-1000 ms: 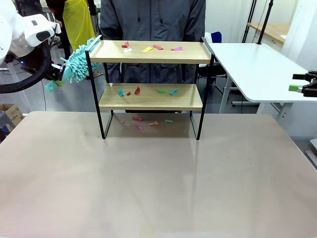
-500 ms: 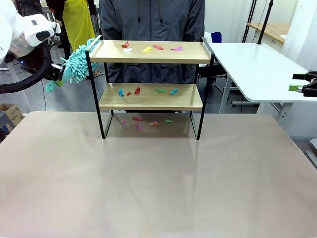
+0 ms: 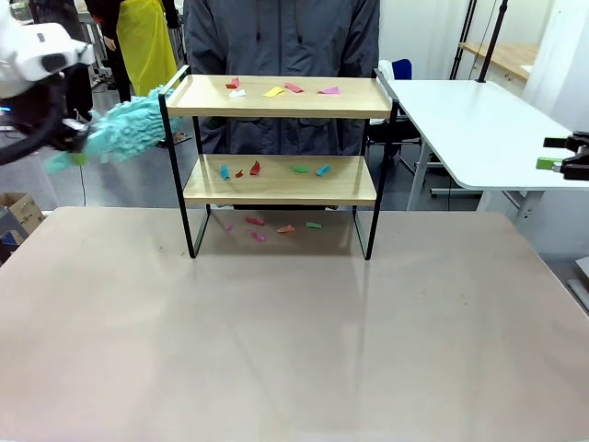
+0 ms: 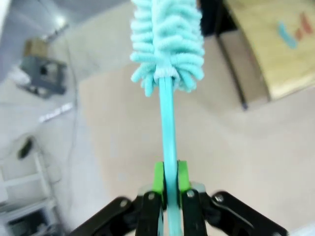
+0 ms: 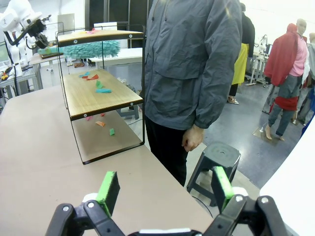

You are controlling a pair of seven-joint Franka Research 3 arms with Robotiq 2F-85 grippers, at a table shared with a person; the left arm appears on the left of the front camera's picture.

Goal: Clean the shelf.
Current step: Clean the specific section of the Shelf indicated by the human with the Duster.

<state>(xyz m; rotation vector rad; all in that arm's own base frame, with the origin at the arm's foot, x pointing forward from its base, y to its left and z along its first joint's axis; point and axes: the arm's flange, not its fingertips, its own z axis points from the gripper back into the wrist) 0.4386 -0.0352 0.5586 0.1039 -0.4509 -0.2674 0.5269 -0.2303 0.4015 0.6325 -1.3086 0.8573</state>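
The shelf is seen at the desk's 12 o'clock edge, with coloured scraps scattered on both boards and on the desk beneath. A teal duster is gripped by its handle in the closed left hand, its fluffy head just beside the top board's 9 o'clock end (motion-blurred from the front). The right hand is seen wide open and empty at 3 o'clock, off the desk. A person is seen behind the shelf.

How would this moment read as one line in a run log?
left hand: shut on duster | right hand: open | shelf: scraps on both boards
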